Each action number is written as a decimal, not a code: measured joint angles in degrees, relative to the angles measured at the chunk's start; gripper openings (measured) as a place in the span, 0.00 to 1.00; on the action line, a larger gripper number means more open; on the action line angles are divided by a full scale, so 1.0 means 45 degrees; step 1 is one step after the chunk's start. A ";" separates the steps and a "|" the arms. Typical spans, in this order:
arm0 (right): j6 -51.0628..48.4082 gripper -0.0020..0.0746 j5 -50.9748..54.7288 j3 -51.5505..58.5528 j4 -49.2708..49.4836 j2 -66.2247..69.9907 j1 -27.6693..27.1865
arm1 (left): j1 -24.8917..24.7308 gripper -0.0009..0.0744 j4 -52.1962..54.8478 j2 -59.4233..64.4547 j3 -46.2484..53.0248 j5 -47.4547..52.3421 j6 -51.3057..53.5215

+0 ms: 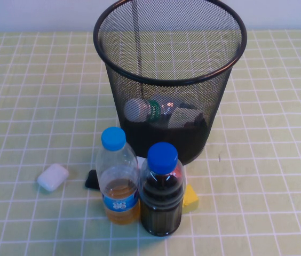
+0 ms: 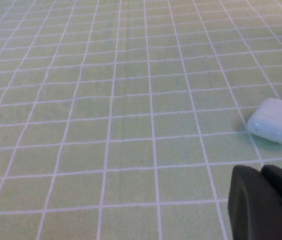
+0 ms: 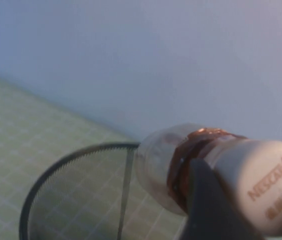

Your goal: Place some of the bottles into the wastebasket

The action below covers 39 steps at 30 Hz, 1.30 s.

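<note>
Holding Nescafé bottle (image 3: 201, 165) clamped, right gripper (image 3: 216, 210) above wastebasket (image 3: 71, 165) rim; you risk rim bounce. Left gripper (image 2: 263, 205) beside earbud case (image 2: 275, 120), fingers together.

The setting reads as a staged indoor test bench rather than a lived-in room. The surface (image 1: 278, 160) wears a pale green cloth ruled with white grid lines and ends at a bare, plain bluish wall (image 1: 33, 13). A black wire-mesh wastebasket (image 1: 214, 106), drink bottles and a white earbud case (image 1: 53, 177) sit on it like props.
</note>
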 joint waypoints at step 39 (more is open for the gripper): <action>0.1029 0.03 0.5109 0.2286 -0.0951 -0.2474 0.0000 | 0.0000 0.01 0.0000 0.0000 0.0000 0.0000 0.0000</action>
